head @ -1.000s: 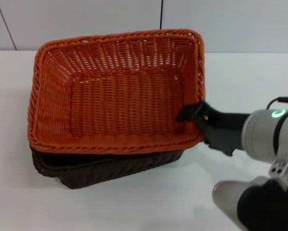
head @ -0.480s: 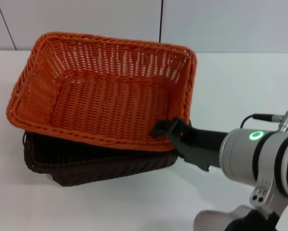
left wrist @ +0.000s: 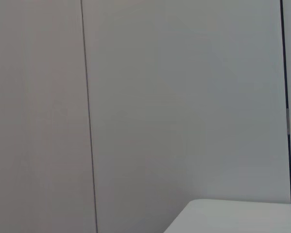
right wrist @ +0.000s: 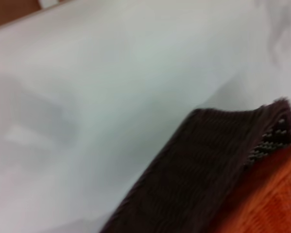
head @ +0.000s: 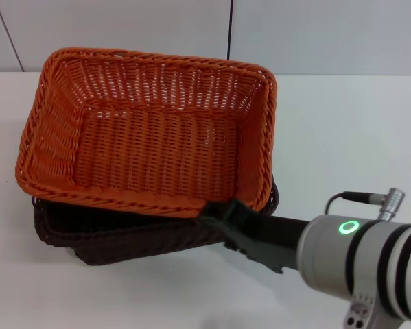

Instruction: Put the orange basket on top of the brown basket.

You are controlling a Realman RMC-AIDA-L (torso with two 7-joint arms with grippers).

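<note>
While my right gripper (head: 215,211) moves part open by the orange basket's near rim, that basket looks light, stiff, tippy over the brown basket (head: 123,236).

No text, label, brand or number is showing anywhere. Nothing readable is appearing on any visible surface.

The desk (head: 349,130) is a plain white, smooth surface running back to a pale panelled wall. The brown basket (head: 123,236) stands directly on it, left of centre. Its near wall and right corner show; the rest is covered by the orange basket (head: 150,137) resting on top.
</note>
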